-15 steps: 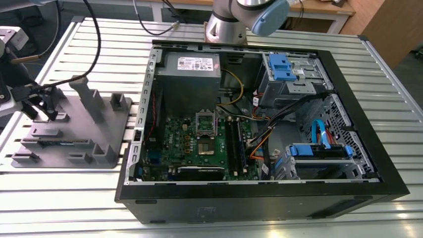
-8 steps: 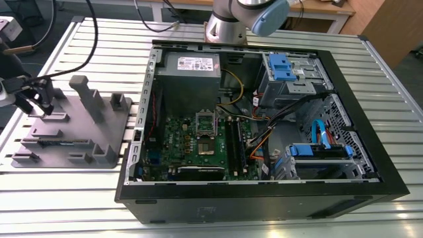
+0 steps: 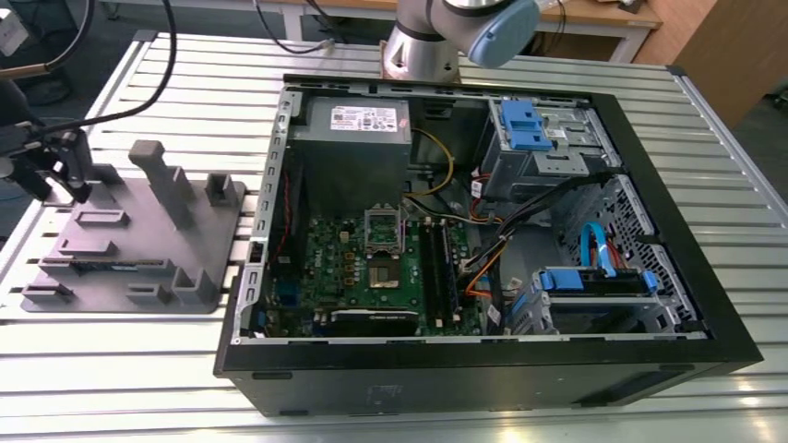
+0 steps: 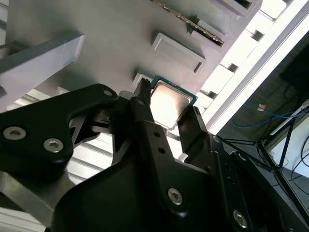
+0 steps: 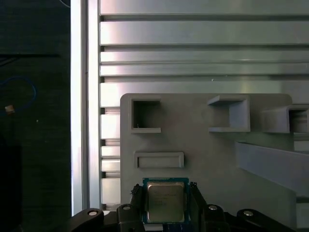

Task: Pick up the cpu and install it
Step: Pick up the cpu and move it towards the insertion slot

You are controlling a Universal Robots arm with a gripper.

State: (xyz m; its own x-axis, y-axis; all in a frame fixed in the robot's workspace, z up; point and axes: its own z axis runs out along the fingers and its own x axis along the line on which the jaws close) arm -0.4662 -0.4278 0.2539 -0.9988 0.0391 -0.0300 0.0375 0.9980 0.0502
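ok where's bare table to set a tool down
Bare slats between tray and near edge, more between tray and arm base, and a strip past the case on the exterior view's right. Tray and case are crowded.

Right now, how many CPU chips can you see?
1. The cpu is near the gray fixture plate's edge, right at the gripper, in both wrist views. Another could be hidden inside the computer case.

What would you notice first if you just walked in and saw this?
The big black computer case lies open on the slatted table, its green board showing. In both wrist views the gripper pinches the small shiny cpu at the edge of the grey tray.
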